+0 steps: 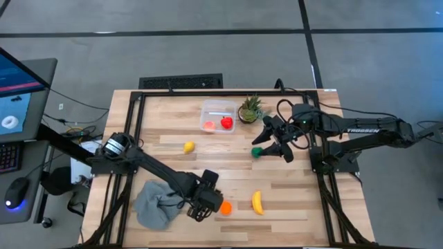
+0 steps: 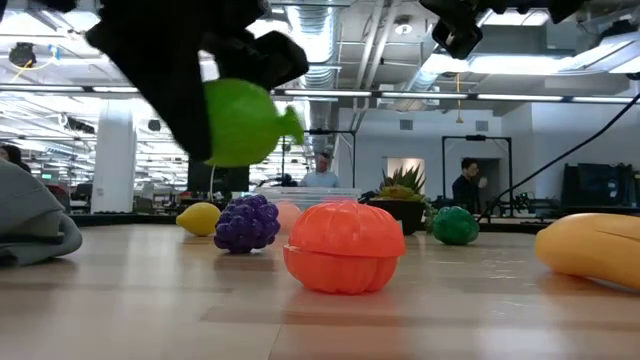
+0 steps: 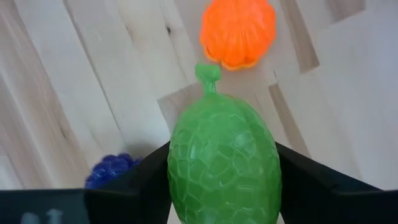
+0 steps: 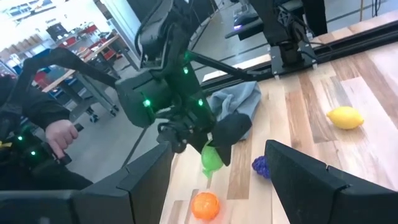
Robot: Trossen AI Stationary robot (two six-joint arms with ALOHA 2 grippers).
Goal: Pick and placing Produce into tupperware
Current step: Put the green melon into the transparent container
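Left gripper [image 3: 224, 186] — fingers clamped on a green pear-shaped fruit [image 3: 222, 163], stem end pointing away from the wrist. In the low view the fruit [image 2: 245, 122] hangs clear above the tabletop, not touching it.

Landmark: the orange pumpkin-shaped piece [image 2: 343, 246]. It sits on the wooden table [image 1: 297, 207], just beside the left gripper [image 1: 201, 202] and below the held fruit's stem. Purple grapes [image 2: 246, 222] lie near it on the table. A grey cloth [image 1: 158, 202] is bunched on the gripper's far side from it. A banana [image 1: 257, 202] lies near it, toward the right arm's side. A lemon [image 1: 188, 146] is farther up the table from it.

The tupperware [image 1: 218, 115] stands well apart from the orange piece, near the table's far edge, with 2 red or pinkish items inside — too small to name. A potted plant [image 1: 250, 109] stands just beside it.

Right gripper [image 1: 275, 142] — fingers apart, holding nothing, above the table near the plant. A dark green piece [image 1: 257, 151] sits close beside it.
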